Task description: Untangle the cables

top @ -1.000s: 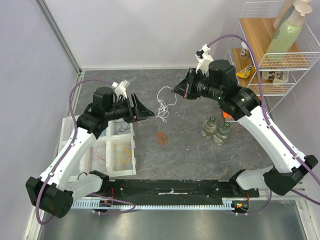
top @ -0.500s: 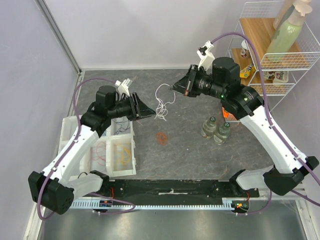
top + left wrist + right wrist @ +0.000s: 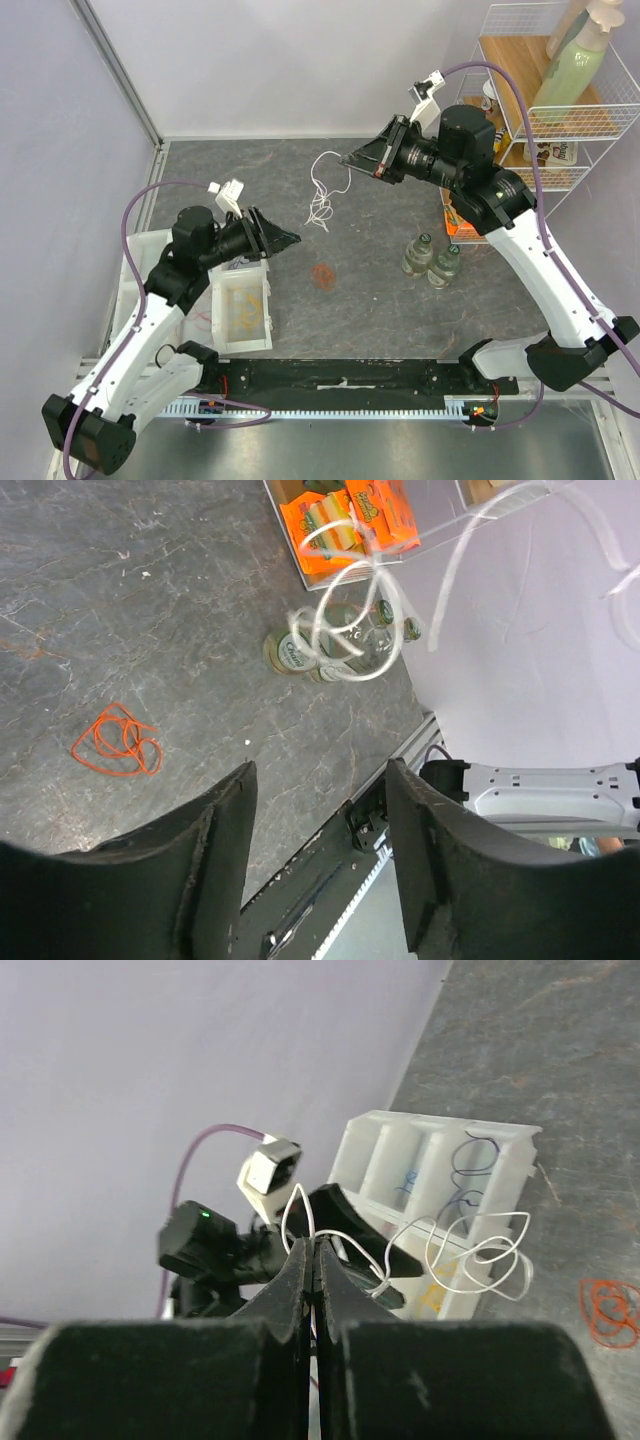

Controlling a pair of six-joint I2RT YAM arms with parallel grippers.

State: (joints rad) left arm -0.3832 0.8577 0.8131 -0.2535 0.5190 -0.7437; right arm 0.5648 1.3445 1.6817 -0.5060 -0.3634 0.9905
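My right gripper point(image 3: 350, 160) is shut on a thin white cable point(image 3: 322, 197) and holds it in the air over the far middle of the table; its loops dangle free. In the right wrist view the shut jaws point(image 3: 312, 1245) pinch the white cable point(image 3: 470, 1250). My left gripper point(image 3: 288, 238) is open and empty, apart from the white cable, to its lower left. In the left wrist view its open fingers point(image 3: 320, 770) frame bare table, with the white cable point(image 3: 345, 620) blurred above. A red-orange cable point(image 3: 323, 277) lies loose on the table point(image 3: 118, 745) point(image 3: 612, 1310).
A white compartment tray point(image 3: 228, 340) stands at the left, with a yellow cable point(image 3: 246, 306) in one cell and blue and dark cables in others point(image 3: 465, 1155). Two glass bottles point(image 3: 430, 258) and an orange box point(image 3: 455, 226) stand at the right, by a wire shelf point(image 3: 560, 110).
My right gripper has lifted up with the white cable. My left arm has drawn back slightly toward the near left, and its open gripper has stayed at about the same height.
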